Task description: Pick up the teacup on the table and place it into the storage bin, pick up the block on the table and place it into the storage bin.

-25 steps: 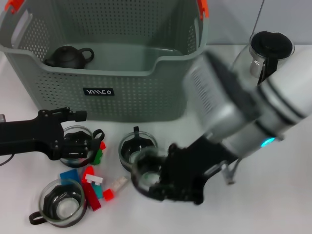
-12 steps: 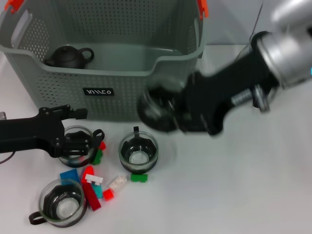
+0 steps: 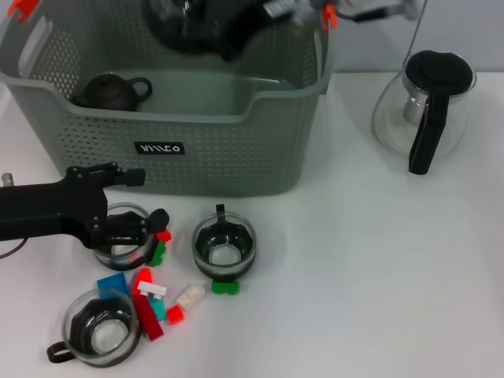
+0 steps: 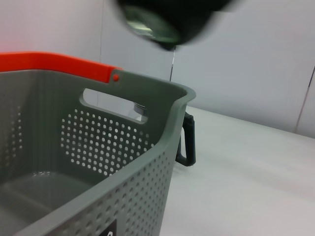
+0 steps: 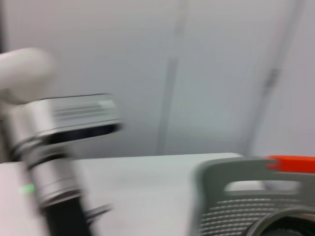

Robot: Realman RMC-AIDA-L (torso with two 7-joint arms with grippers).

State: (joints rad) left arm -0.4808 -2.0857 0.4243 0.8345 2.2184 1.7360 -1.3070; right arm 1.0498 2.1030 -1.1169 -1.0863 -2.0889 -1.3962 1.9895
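We note a grey-green, hole-patterned storage bin point(image 3: 228, 153) with orange clips point(image 3: 327, 14) and a black label point(image 3: 158, 147). The blocks point(image 3: 153, 295) are red, green, blue and white; the carafe point(image 3: 429, 110) is clear with a black handle

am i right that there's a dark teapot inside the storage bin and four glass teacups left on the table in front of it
Not quite: three glass teacups are on the table, not four, as the head view shows. The dark teapot does sit inside the storage bin.
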